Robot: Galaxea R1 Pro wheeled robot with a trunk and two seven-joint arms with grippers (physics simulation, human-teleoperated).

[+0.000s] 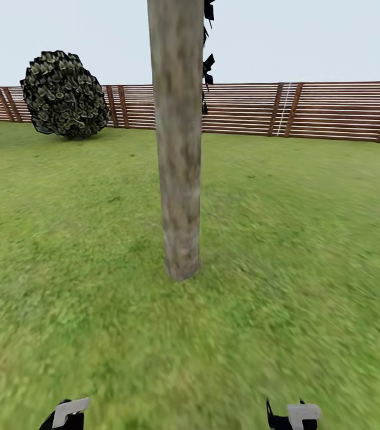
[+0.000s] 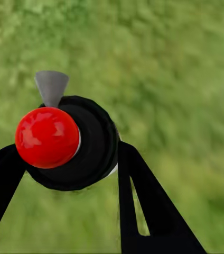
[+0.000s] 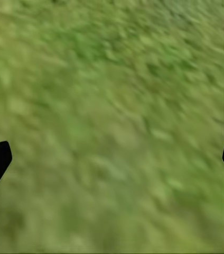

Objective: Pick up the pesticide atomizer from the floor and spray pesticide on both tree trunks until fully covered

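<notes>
Two grippers are hanging low: left gripper (image 2: pixel 72 174) jaws clamping one atomizer (image 2: pixel 70 143), grey nozzle pointing forward; right gripper (image 3: pixel 112 159) jaws spread wide. One upright tree trunk (image 1: pixel 178 149) is standing ahead on grass (image 1: pixel 303 239).

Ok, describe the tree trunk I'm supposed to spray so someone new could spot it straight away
Start from the brown slatted fence across the back of the lawn. In front of it, mid-lawn, rises the tree trunk. It is a thick, bare, mottled beige-grey column, unlike the round dark bush by the fence to its left.

Rough mottled tree trunk (image 1: pixel 178 149), slatted wooden fence (image 1: pixel 309 110)
</notes>
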